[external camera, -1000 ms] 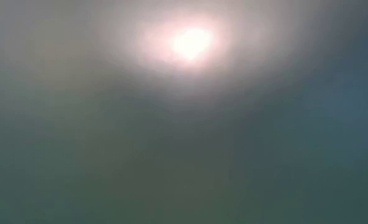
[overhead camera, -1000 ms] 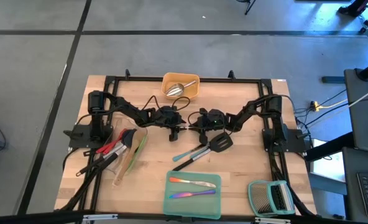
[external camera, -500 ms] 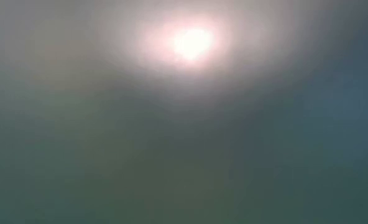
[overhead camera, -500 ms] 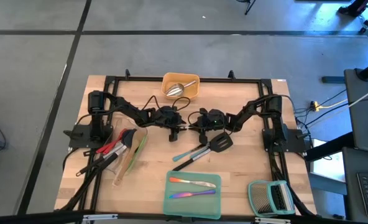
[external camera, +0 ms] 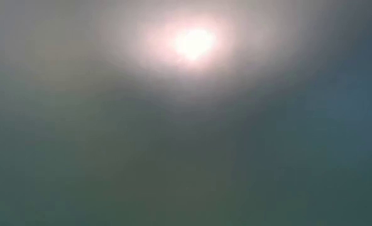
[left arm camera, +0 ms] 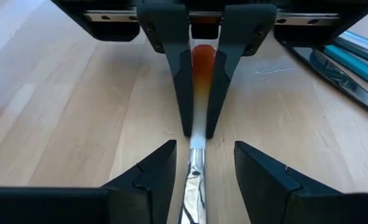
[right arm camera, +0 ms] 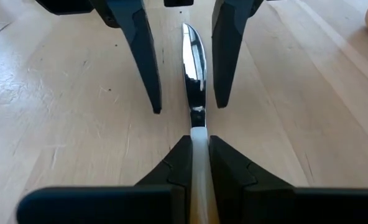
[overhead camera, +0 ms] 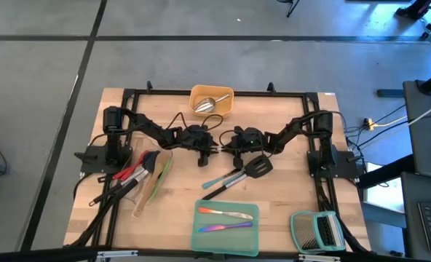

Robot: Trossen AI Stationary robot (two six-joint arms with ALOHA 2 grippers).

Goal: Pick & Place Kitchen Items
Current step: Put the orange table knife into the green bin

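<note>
Handover at table centre. Right gripper [right arm camera: 198, 155] is pinched on the pale handle of a knife [right arm camera: 194, 56], an orange-to-white handled piece with a steel blade, held level just above the bare wood. Left gripper [left arm camera: 198, 165] faces it, fingers spread either side of the blade, not touching.

To do it well: left should close squarely on the blade before right lets go; keep the knife level.

Against the earlier high views, nothing has shifted; both arms sit as they were.
</note>
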